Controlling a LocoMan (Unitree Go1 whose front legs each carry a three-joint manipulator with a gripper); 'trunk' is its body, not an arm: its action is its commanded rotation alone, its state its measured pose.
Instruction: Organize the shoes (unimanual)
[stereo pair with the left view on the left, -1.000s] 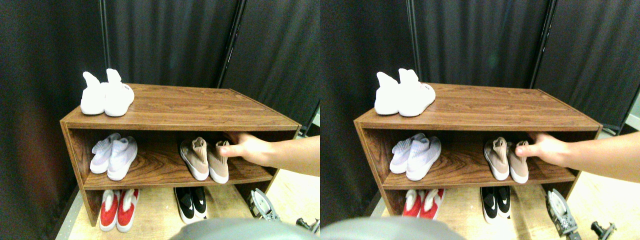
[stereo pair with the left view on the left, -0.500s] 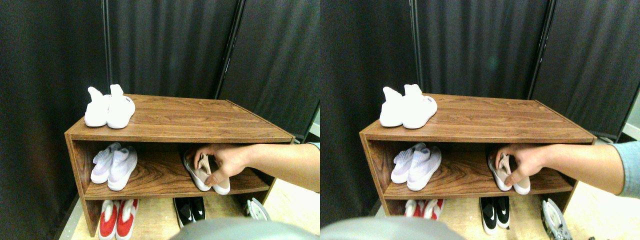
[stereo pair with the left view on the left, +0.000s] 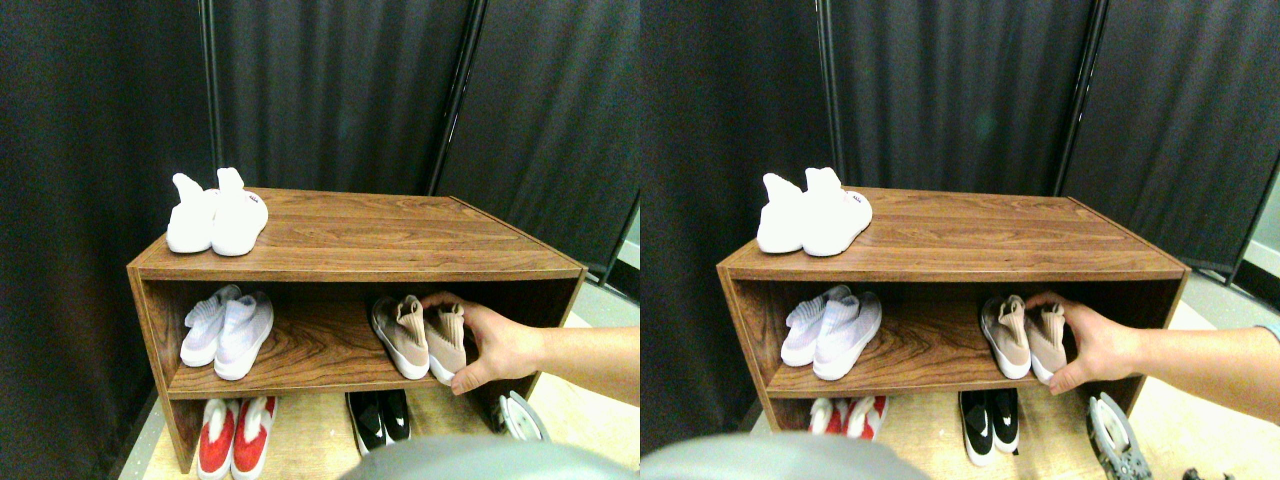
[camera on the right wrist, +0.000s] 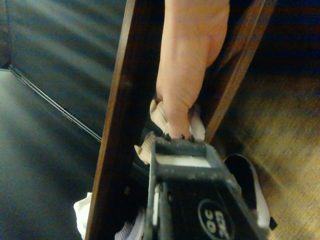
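One person's hand (stereo pair with the left view on the left: 495, 345) cups the tan-beige shoes (stereo pair with the left view on the left: 420, 335) on the middle shelf (stereo pair with the left view on the left: 300, 370), centre-right. Half a second ago it gripped them from above. Robot fingers (camera on the right wrist: 192, 150): spread can't be told.

so the right gripper (stereo pair with the left view on the left: 520, 418) sits low, only its grey tip peeking in, jaws impossible to read; a person's hand (stereo pair with the left view on the left: 497, 345) hangs just above it, fingers curled, bare forearm (camera on the right wrist: 192, 65) stretching straight ahead of the jaw frame
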